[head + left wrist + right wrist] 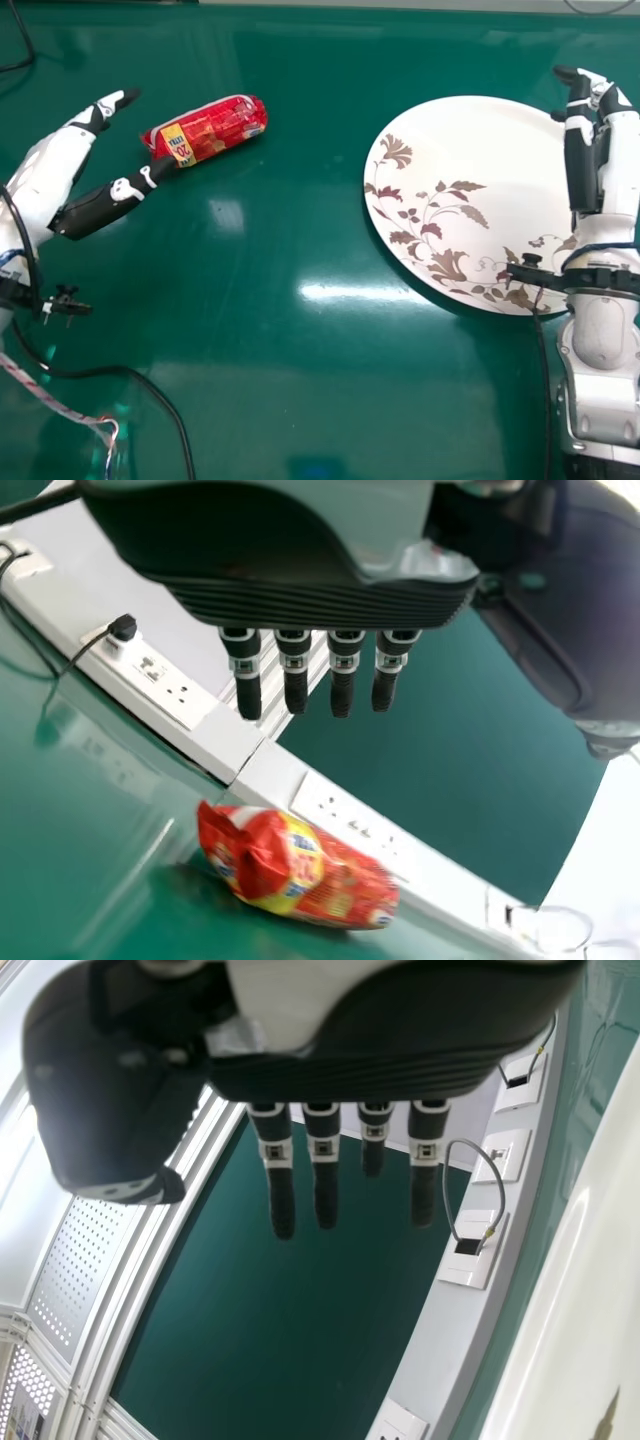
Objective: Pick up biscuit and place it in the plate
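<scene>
Since the biscuit packet [215, 130] lies on its side on the bench [290, 400], well apart from the plate, the step in hand looks to be the approach for the pick-up, with the grasp itself not yet made. Its wrapper is red, with a yellow patch towards its left end, and it slants a little, the end nearer the robot's left pointing towards the left hand [58, 160].

That hand is spread: the fingers reach straight out beyond the packet's near end and the thumb stands wide of them, its tip right by the wrapper. Whether the tip touches, I cannot tell. The next move, I judge, calls for bringing the hand further over the packet, so that its body sits between thumb and fingers, then closing gently; pinching at the very end could push it away or let it swing.

Further out, to the robot's right, is the plate [480, 150], white with brown leaves, where the packet should end up. The right hand [580, 165] is over its far right side, fingers straight, holding nothing.
</scene>
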Tool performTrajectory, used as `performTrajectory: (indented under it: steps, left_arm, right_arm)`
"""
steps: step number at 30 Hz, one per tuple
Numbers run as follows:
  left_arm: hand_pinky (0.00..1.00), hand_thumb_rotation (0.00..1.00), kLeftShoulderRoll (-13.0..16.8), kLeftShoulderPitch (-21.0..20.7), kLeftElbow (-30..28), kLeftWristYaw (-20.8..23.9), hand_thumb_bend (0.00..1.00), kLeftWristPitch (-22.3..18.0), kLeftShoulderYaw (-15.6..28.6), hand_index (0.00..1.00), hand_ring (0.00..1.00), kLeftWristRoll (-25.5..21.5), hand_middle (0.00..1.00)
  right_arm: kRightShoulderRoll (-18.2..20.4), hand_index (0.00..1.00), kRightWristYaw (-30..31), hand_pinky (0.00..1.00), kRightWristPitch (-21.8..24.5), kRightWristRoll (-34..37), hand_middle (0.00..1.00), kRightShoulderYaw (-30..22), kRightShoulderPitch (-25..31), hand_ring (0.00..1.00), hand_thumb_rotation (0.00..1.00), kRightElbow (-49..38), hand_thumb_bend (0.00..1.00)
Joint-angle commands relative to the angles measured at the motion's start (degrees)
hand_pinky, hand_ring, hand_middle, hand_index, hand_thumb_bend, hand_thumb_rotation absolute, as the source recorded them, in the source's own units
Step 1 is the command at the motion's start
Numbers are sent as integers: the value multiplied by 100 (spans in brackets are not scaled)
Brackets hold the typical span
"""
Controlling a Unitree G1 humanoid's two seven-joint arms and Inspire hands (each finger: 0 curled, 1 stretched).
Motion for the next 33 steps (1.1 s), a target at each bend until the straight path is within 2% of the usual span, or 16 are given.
performTrajectory:
  steps: [1, 7, 11, 15, 19, 22, 25, 28, 33]
  left_arm:
    - [94, 49, 247, -290, 179, -140, 100, 32, -181, 100, 100, 163, 100]
    - [92, 44, 597, -1131, 598, -476, 100, 375, -503, 100, 100, 386, 99]
    - [89, 41, 747, -1550, 777, -834, 100, 552, -787, 98, 98, 427, 97]
    - [87, 45, 836, -1925, 961, -1167, 100, 651, -1118, 97, 96, 516, 95]
    - [79, 45, 823, -2267, 1310, -1399, 100, 622, -1403, 96, 94, 493, 94]
    - [83, 47, 800, -2500, 1579, -1525, 100, 685, -1631, 97, 96, 585, 95]
    - [87, 45, 782, -2696, 1888, -1577, 100, 608, -1828, 98, 97, 655, 96]
    - [96, 46, 793, -2930, 2116, -1817, 100, 788, -2092, 100, 100, 845, 99]
    - [99, 48, 733, -3207, 2568, -1843, 100, 819, -2312, 100, 100, 965, 100]
  right_arm:
    - [-16, 77, -15, 74, 87, 3, 83, -17, 77, 82, 56, -120, 60]
    - [-37, 77, 11, 72, 92, 18, 82, -10, 84, 81, 57, -121, 61]
    - [-51, 77, 50, 75, 89, 79, 84, -42, 99, 83, 57, -99, 60]
    - [-58, 77, 90, 75, 104, 128, 84, -49, 103, 83, 57, -111, 60]
    - [-71, 77, 118, 75, 44, 162, 84, -73, 108, 83, 54, -79, 57]
    - [-111, 77, 103, 75, -118, 184, 83, -102, 94, 83, 54, 50, 59]
    - [-71, 77, 117, 79, 62, 189, 85, -103, 154, 86, 55, -124, 60]
    - [-77, 77, 93, 78, 196, 83, 86, -91, 199, 86, 59, -232, 62]
    - [-47, 78, 123, 79, 181, 197, 86, -114, 243, 87, 57, -275, 62]
